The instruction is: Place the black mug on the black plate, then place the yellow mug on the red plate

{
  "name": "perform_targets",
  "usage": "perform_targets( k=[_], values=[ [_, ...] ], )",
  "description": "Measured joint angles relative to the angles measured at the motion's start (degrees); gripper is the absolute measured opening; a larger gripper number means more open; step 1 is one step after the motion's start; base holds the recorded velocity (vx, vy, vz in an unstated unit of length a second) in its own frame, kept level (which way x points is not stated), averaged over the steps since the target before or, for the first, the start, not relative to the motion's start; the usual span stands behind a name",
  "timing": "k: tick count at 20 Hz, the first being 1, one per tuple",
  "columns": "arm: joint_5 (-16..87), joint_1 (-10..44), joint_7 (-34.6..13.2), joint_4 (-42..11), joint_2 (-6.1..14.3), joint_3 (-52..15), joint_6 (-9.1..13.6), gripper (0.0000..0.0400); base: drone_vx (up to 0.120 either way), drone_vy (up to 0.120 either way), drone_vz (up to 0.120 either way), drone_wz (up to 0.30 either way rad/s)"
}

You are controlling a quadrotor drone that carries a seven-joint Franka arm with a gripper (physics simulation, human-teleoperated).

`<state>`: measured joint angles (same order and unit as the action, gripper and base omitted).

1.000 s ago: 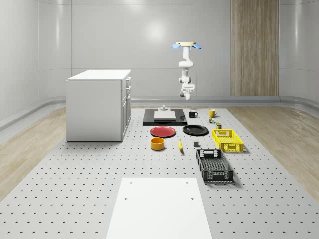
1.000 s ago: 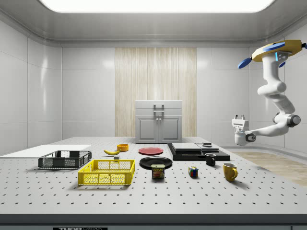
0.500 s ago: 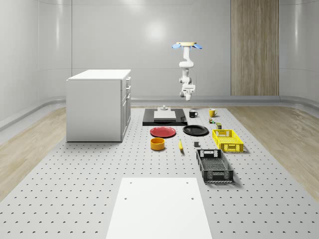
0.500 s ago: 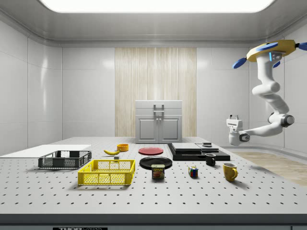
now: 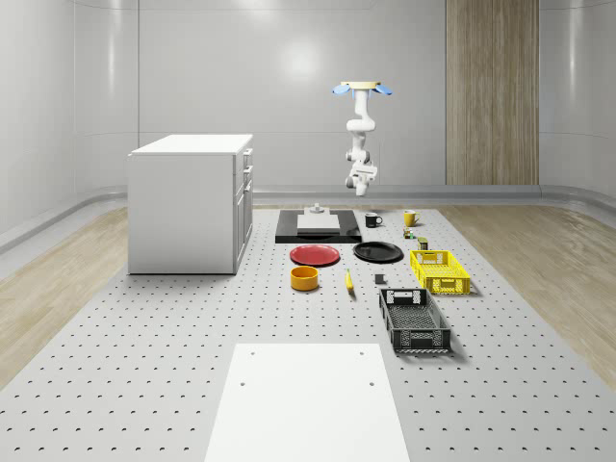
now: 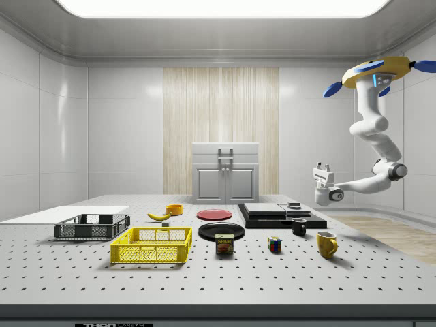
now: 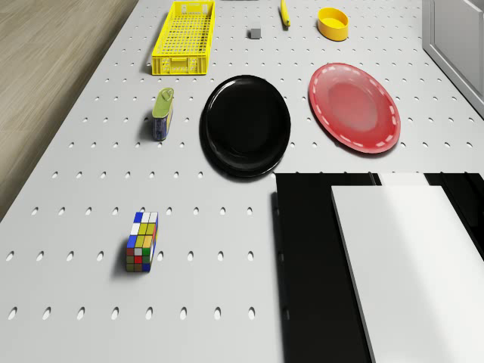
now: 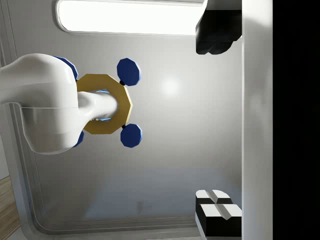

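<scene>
Here, along the side view, I see the red plate (image 6: 214, 214) and black plate (image 6: 221, 230) bare on the worktop (image 6: 204, 272), then the black mug (image 6: 299, 227) and yellow mug (image 6: 326, 244) standing apart. My pincer (image 6: 320, 168) hangs released, pointing upward, above them; the drone (image 6: 373, 71) hovers high rightward.
</scene>
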<state>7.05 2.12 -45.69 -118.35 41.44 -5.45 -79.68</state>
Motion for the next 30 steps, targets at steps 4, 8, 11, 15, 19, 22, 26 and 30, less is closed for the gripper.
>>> perform_targets(
  k=[4,8,11,15,19,22,26,30],
  values=[
    [6.88,1.52,-0.95,-1.10,0.35,-4.86,-0.33,0.0400,0.120,0.000,0.000,0.000],
    [19.63,4.42,-2.91,-4.59,1.22,-13.67,-0.95,0.0400,0.120,0.000,-0.090,0.000],
    [34.51,8.01,-5.78,-10.85,2.65,-23.38,-1.70,0.0400,0.120,0.000,-0.120,0.000],
    [59.89,15.52,-12.95,-24.84,5.73,-37.96,-1.94,0.0400,0.120,0.000,-0.120,0.000],
    [83.28,26.84,-23.08,-37.86,8.98,-49.77,1.42,0.0400,0.120,0.000,-0.120,0.000],
    [94.70,36.04,-29.95,-43.23,11.21,-55.82,5.51,0.0400,0.120,0.000,-0.120,0.000],
    [102.50,45.52,-36.33,-46.25,13.88,-60.84,9.92,0.0400,0.060,0.000,-0.120,0.000],
    [105.55,51.23,-40.07,-47.23,16.06,-63.60,12.20,0.0400,0.000,-0.010,-0.120,0.000]
  ],
)
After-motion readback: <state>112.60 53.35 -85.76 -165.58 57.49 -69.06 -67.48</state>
